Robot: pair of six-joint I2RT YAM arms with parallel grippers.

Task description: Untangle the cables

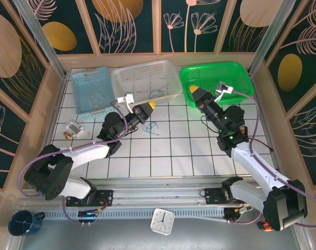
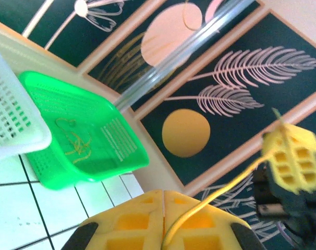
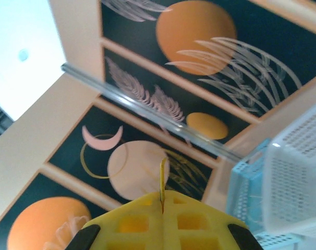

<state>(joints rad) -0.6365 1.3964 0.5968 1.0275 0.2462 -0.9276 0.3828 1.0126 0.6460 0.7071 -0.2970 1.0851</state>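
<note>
Currently, one yellowish-tan cable is pinched at both ends. In the left wrist view it leaves the left tool between two fingers pressed flat together. From there it spans the air to the right tool. In the right wrist view a short end of the same cable stands up from the closed seam of the right tool, so each tool is clamped on this cable.

A thin blue cable lies curled on the white tiled surface, just below the left tool in the top external view. Loose yellowish strands rest on the floor of the green basket. A few thin blue cables lie in the white basket.

The right tool sits over the near left corner of the green basket. A light blue basket stands touching the white basket on its left side.
</note>
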